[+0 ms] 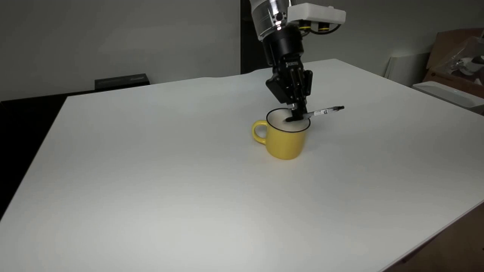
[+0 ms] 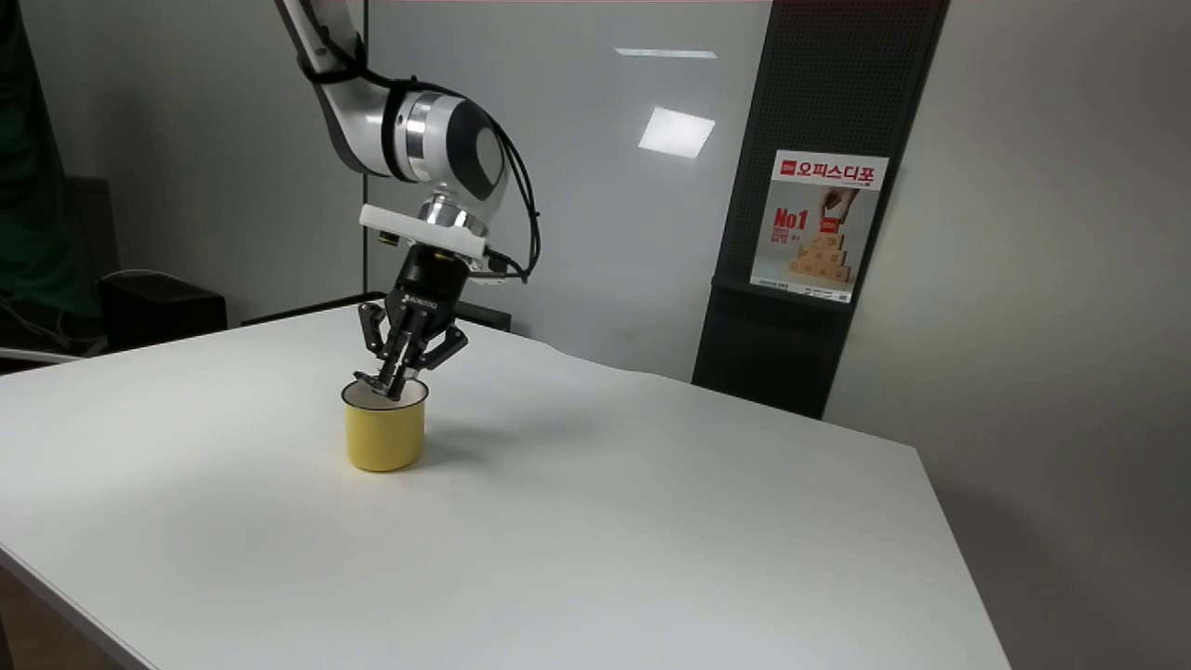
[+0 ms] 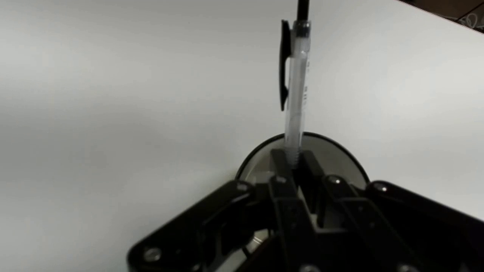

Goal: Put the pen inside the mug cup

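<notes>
The pen (image 1: 323, 112) has a clear body with a black clip and black ends. It also shows in the wrist view (image 3: 297, 87). My gripper (image 1: 300, 114) is shut on the pen near its lower half. In the wrist view the fingertips (image 3: 293, 160) pinch it from both sides. The yellow mug cup (image 1: 286, 144) with a dark rim stands upright on the table, its handle to the left. The fingertips are at the mug's opening. The pen lies nearly level across the rim, its clip end sticking outside. In an exterior view the mug (image 2: 384, 437) hides its handle, and the pen is mostly hidden.
The white table (image 1: 170, 181) spreads around the mug. A dark box (image 1: 121, 81) is behind its far edge. A white tray (image 1: 448, 92) and a cardboard box (image 1: 453, 71) are off to the right. A poster (image 2: 819, 228) hangs on the dark panel.
</notes>
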Controlling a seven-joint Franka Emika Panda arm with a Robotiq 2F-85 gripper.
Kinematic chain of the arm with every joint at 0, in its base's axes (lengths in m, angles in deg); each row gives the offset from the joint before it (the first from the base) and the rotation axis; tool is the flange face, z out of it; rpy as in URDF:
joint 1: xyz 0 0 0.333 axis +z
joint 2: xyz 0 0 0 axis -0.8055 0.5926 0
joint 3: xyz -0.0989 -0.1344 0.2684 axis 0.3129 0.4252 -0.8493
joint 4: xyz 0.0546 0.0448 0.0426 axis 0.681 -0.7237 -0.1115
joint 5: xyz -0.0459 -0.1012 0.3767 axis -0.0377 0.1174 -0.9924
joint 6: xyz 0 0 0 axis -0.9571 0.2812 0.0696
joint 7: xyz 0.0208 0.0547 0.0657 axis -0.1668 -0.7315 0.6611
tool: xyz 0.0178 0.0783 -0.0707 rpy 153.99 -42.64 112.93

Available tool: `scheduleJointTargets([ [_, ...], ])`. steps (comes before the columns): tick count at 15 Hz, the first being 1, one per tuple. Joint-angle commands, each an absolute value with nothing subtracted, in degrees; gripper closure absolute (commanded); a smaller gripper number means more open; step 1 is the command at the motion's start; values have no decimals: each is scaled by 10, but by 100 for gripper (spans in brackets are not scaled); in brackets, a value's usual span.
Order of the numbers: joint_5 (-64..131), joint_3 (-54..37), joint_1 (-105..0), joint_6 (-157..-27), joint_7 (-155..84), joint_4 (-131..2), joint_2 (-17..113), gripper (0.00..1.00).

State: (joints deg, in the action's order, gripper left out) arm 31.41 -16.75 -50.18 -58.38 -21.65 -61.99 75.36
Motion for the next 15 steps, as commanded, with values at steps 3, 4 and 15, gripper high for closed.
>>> scheduleJointTargets([
  [3, 313, -173, -499, -541, -207, -541, 798, 61],
  [4, 315, -174, -498, -542, -203, -536, 799, 56],
  [15, 330, -178, -485, -615, -189, -580, 723, 0],
])
